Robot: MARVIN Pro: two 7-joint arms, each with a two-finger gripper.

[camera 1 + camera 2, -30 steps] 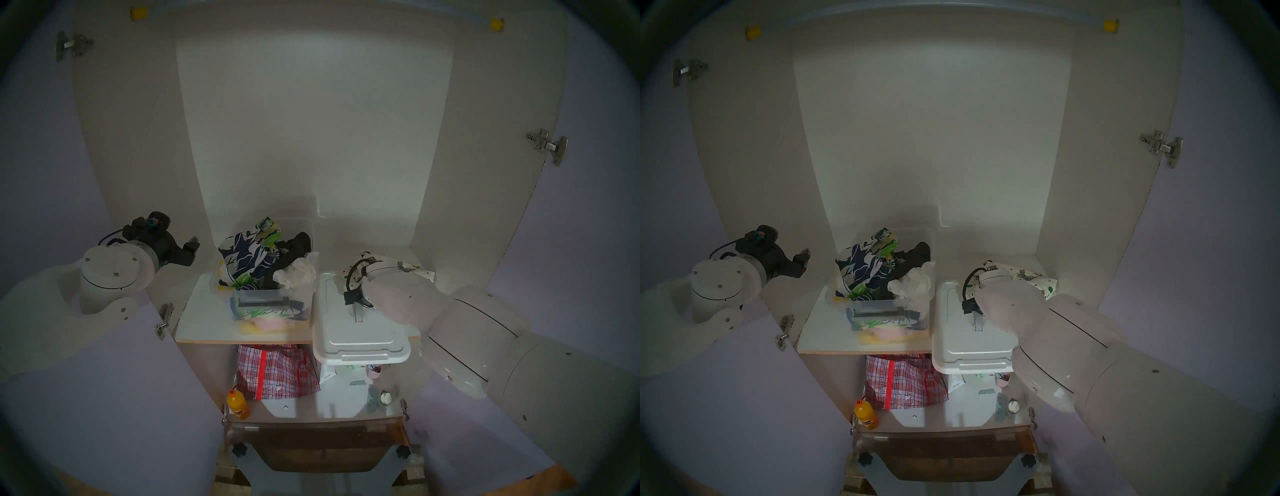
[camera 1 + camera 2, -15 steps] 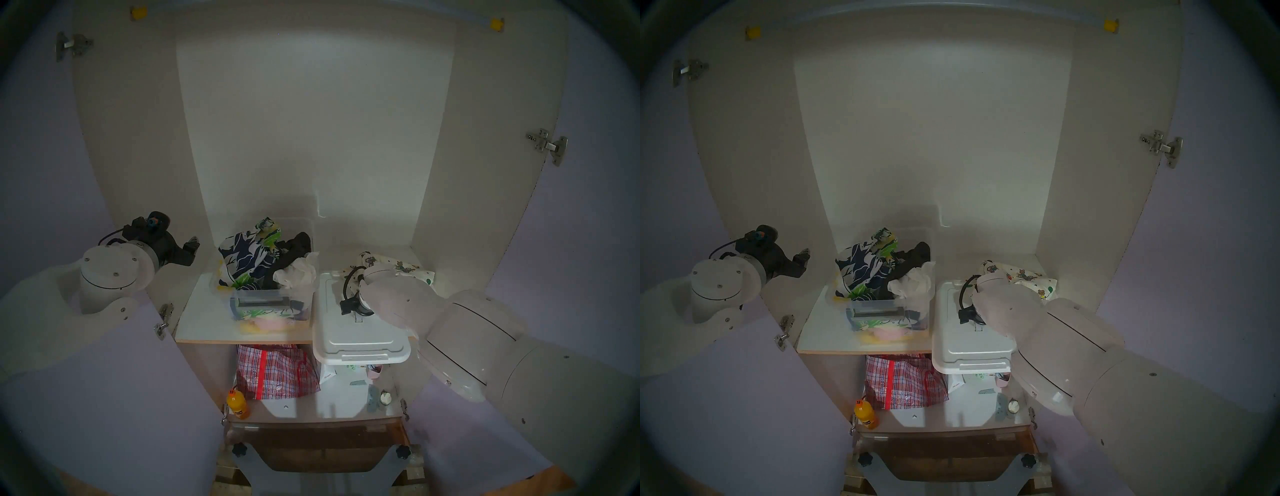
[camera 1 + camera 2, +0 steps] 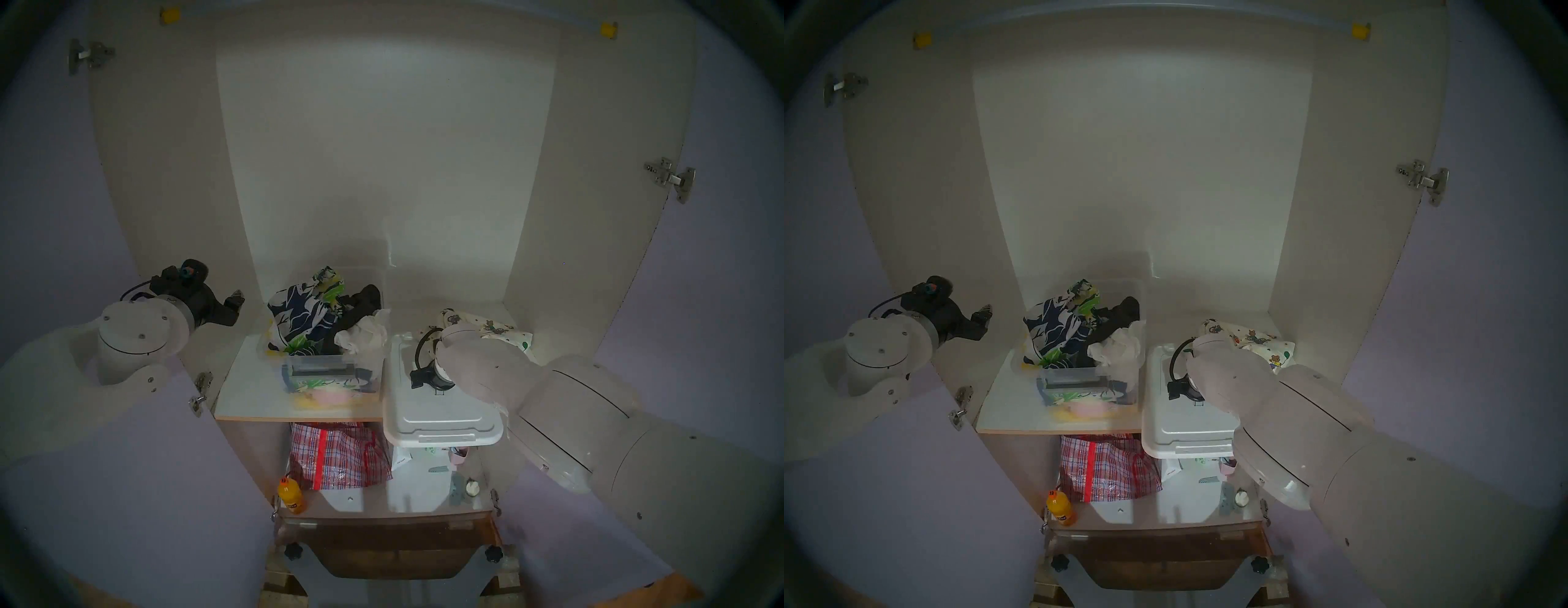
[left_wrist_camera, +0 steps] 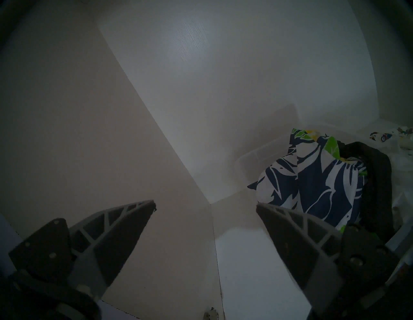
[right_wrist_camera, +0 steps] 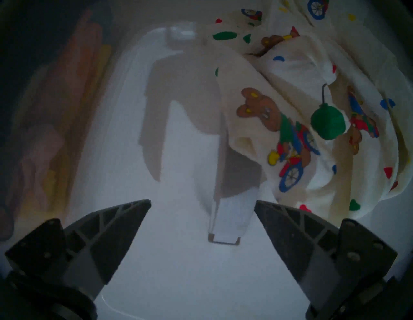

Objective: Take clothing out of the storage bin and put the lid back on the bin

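Lid (image 3: 441, 414): I see smooth white plastic, faintly glossy.
Storage bin (image 3: 329, 373): clear plastic.
Clothing (image 5: 290, 116): soft, matt cream cloth, printed.
Shelf (image 3: 250, 390): smooth white board with a bare wood-coloured edge.
Plaid bag (image 3: 339, 454): shiny woven material.

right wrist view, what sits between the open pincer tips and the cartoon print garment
In the right wrist view the right pincer stands open over the white lid. Between its tips and the clothing is only the lid's upright white tab.
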